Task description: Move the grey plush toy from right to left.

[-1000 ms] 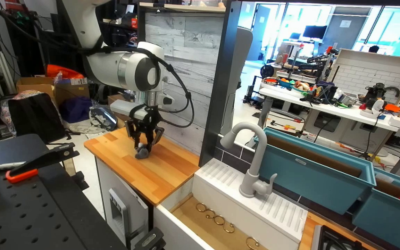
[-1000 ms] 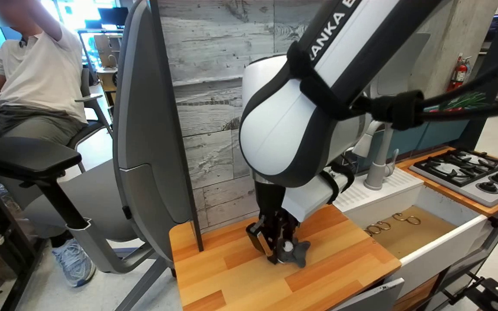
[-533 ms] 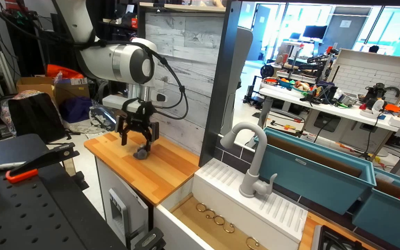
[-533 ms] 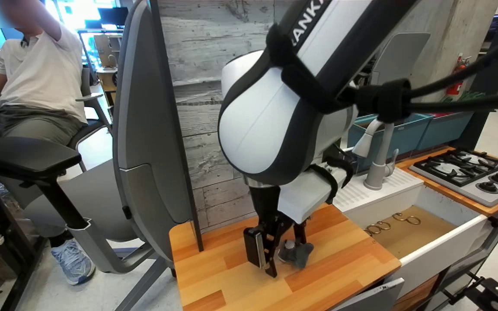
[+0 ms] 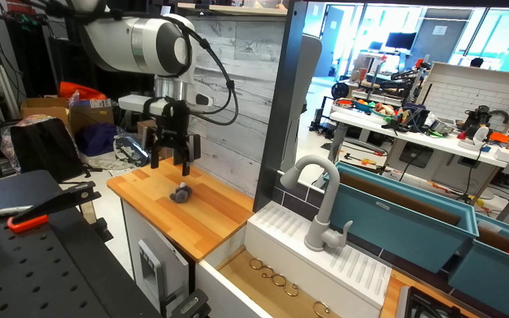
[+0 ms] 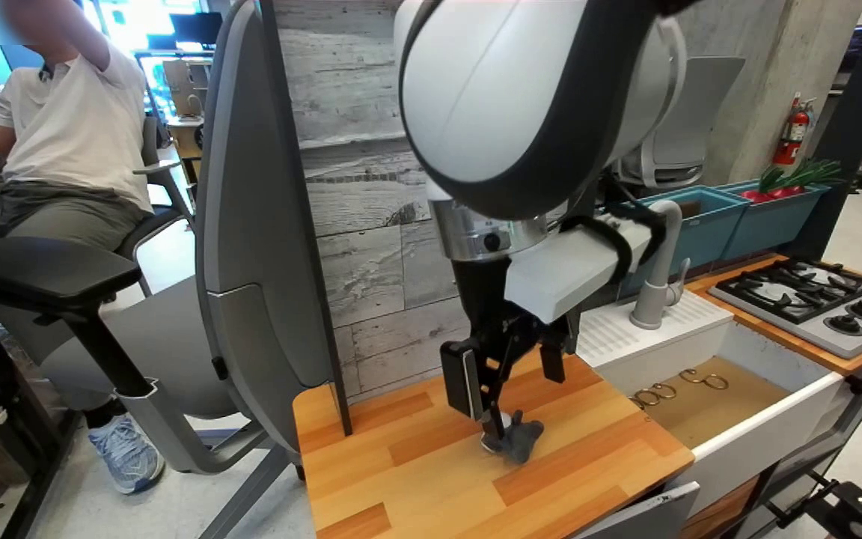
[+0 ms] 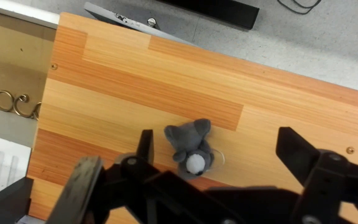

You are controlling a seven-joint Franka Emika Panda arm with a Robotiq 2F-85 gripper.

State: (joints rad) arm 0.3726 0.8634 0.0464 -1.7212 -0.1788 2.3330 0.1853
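Observation:
The grey plush toy [image 5: 180, 194] [image 6: 522, 442] [image 7: 186, 138] lies on the wooden countertop [image 5: 210, 221] [image 7: 135, 96]. In the wrist view it shows a dark grey body, a white snout and a thin pale loop of string at its side. My gripper [image 5: 170, 168] [image 6: 526, 400] [image 7: 214, 135] hangs above the toy, its black fingers [image 7: 145, 146] spread wide. Nothing is held between them. Seen from the wrist, the toy sits below the gap, nearer the left finger. In an exterior view a finger overlaps part of the toy.
A white sink [image 5: 281, 240] with a grey faucet [image 5: 325, 207] adjoins the countertop. A grey wood-plank wall [image 5: 232, 88] backs it. A stove [image 6: 812, 299] stands past the sink. Teal planters [image 5: 400, 216] sit behind the faucet. A grey chair [image 6: 251, 224] is beyond the countertop's end.
The gripper was around the toy at the countertop; its fingers have spread, letting the toy go. The arm has risen, leaving the toy lying on the wood.

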